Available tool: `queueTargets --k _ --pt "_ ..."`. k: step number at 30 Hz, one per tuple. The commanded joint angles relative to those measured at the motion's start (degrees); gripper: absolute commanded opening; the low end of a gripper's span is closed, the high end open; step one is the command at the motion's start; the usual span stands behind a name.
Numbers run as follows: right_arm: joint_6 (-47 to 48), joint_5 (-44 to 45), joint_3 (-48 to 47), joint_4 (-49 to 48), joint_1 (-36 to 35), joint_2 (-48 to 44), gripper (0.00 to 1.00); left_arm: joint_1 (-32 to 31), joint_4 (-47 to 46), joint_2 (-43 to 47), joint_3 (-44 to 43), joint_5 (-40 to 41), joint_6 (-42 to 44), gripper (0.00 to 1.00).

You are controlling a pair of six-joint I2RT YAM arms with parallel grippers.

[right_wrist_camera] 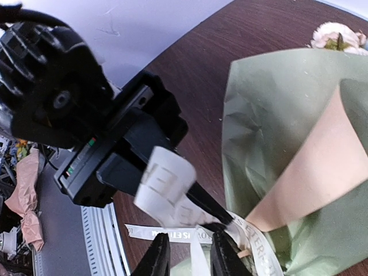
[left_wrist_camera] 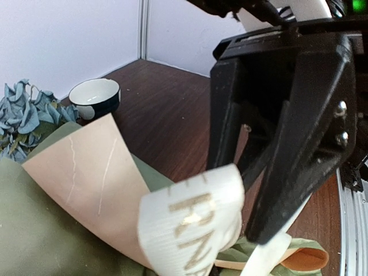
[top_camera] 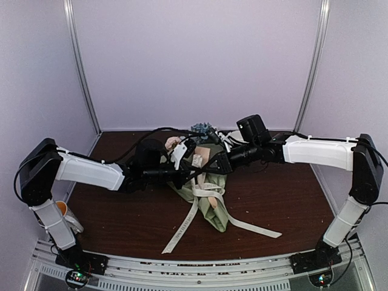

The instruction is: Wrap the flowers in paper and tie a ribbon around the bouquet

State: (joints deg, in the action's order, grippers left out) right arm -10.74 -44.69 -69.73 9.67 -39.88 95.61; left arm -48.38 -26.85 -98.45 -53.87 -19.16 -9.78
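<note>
Jaws: left gripper (left_wrist_camera: 250, 195) clenched on ribbon (right_wrist_camera: 167, 187) loop; right gripper (right_wrist_camera: 191, 259) parted round a strand. Ribbon likely limp, slippery — pinch flat near bouquet (right_wrist_camera: 270, 115); tails trail to 7 and 4 o'clock.

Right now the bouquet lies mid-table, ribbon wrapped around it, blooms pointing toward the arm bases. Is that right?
No: the blooms point the other way, toward the far wall, as the top external view shows. The bouquet does lie mid-table with the ribbon wrapped around it.
</note>
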Motion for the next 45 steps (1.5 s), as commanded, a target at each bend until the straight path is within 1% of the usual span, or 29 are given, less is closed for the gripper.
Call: queueTargets --k 1,4,9,16,22,23,26,28,31,35,37,40,42,43,45 --pt "4.5 8.3 2.2 10.0 1.5 -2.8 0.26 0.2 -5.8 1.3 3.4 2.2 -1.7 0.0" --pt "6.6 11.4 4.5 13.5 1.6 -2.1 0.29 0.2 -6.5 1.3 3.8 2.5 -2.4 0.0" --pt "8.2 14.3 7.8 13.8 1.5 -1.6 0.38 0.2 -7.6 1.4 4.8 2.8 -3.3 0.0" --pt "9.0 13.4 7.0 12.7 1.3 0.9 0.4 0.3 -7.5 1.5 5.0 3.2 -3.5 0.0" --pt "9.1 16.2 4.6 13.0 1.3 3.5 0.4 0.2 -7.6 1.8 5.4 3.1 -3.7 0.0" --pt "9.2 16.2 4.0 13.3 1.3 3.9 0.39 0.3 -7.6 1.9 5.5 2.9 -3.7 0.0" --pt "9.0 15.4 3.1 13.2 1.3 4.1 0.19 0.2 -8.0 1.9 5.8 2.9 -3.8 0.0" --pt "9.0 14.9 3.0 12.6 1.3 3.6 0.09 0.3 -8.7 2.2 6.4 3.0 -4.2 0.0" --pt "9.1 14.2 2.7 12.1 1.2 2.9 0.01 0.4 -10.3 2.5 7.7 3.3 -5.0 0.0" --pt "9.5 13.6 2.8 12.8 1.1 1.9 0.0 0.8 -11.1 2.8 9.0 3.8 -6.7 0.0" --pt "9.7 13.3 3.2 13.3 0.9 1.1 0.0 1.1 -11.7 3.1 10.0 4.4 -8.1 0.08" --pt "10.3 12.6 3.7 14.0 0.2 -0.3 0.0 1.5 -13.7 4.1 12.2 5.8 -9.9 0.17" --pt "10.6 12.3 4.0 14.2 -0.5 -1.1 0.0 1.5 -14.5 5.1 13.7 7.6 -10.5 0.26" --pt "10.7 12.0 4.1 14.2 -0.7 -1.6 0.0 1.5 -15.0 5.7 14.4 8.3 -10.6 0.34" --pt "10.6 11.8 4.5 13.9 -0.9 -2.4 0.0 1.5 -15.6 7.0 16.2 9.2 -10.6 0.53"
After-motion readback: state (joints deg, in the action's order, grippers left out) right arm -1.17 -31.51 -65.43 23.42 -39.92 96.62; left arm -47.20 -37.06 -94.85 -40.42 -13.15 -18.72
